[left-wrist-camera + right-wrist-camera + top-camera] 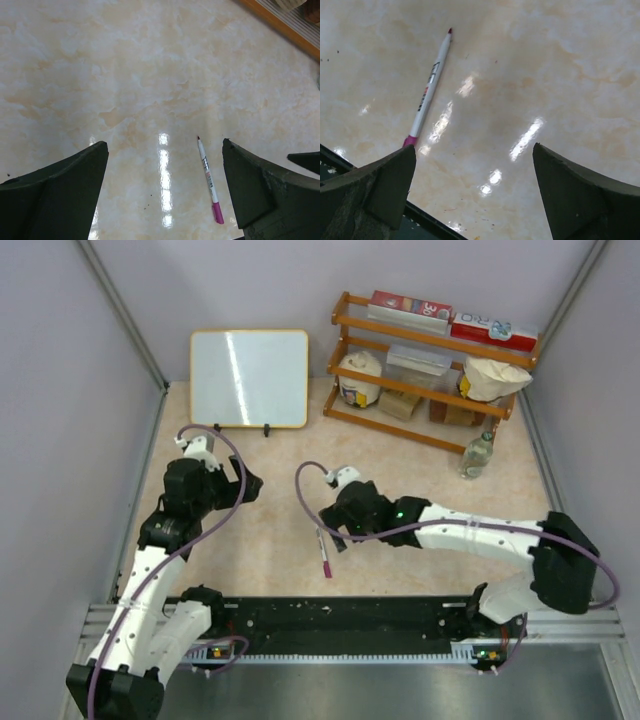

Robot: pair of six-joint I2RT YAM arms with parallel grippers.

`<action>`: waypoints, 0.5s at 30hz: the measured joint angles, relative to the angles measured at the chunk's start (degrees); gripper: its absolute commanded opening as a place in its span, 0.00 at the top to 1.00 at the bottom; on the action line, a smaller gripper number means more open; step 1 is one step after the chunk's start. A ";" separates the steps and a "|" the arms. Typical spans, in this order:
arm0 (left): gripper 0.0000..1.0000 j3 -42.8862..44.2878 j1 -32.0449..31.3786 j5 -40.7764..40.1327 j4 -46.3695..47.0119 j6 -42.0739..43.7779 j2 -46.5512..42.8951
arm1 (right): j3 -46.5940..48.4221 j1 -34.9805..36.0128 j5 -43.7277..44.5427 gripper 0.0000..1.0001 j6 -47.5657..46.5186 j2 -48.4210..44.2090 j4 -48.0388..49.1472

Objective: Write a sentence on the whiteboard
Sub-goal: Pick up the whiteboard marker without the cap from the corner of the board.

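The whiteboard (250,377) stands upright on two black clip feet at the back left, its white face blank; no sentence shows on it. A white marker with a pink end (323,552) lies uncapped on the table, also in the left wrist view (209,181) and the right wrist view (428,88). My right gripper (322,523) is open and empty, just above and beside the marker, its jaws wide apart (475,165). My left gripper (252,487) is open and empty, left of the marker, in front of the board (165,165).
A wooden shelf (430,370) at the back right holds boxes, jars and a bag. A clear bottle (477,455) stands in front of it. A black rail (340,615) runs along the near edge. Grey walls close in both sides.
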 measured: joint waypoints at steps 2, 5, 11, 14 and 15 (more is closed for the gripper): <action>0.01 0.57 0.00 -0.24 -1.09 -0.02 -0.09 | 0.81 3.37 0.46 0.07 1.51 4.35 0.20; 0.01 0.76 0.00 -0.15 -2.45 -0.09 -0.17 | 2.10 6.36 0.57 0.13 3.98 11.04 0.90; 0.01 1.01 0.00 0.02 -4.70 -0.20 0.22 | 2.84 8.28 -2.78 0.24 8.41 17.40 2.64; 0.01 1.05 0.00 -0.52 -5.38 -0.20 0.37 | 2.84 8.70 -4.76 0.32 10.25 17.75 4.07; 0.01 1.07 0.00 -0.96 -5.57 -0.20 0.35 | 2.84 8.79 -5.42 0.33 10.82 17.94 4.85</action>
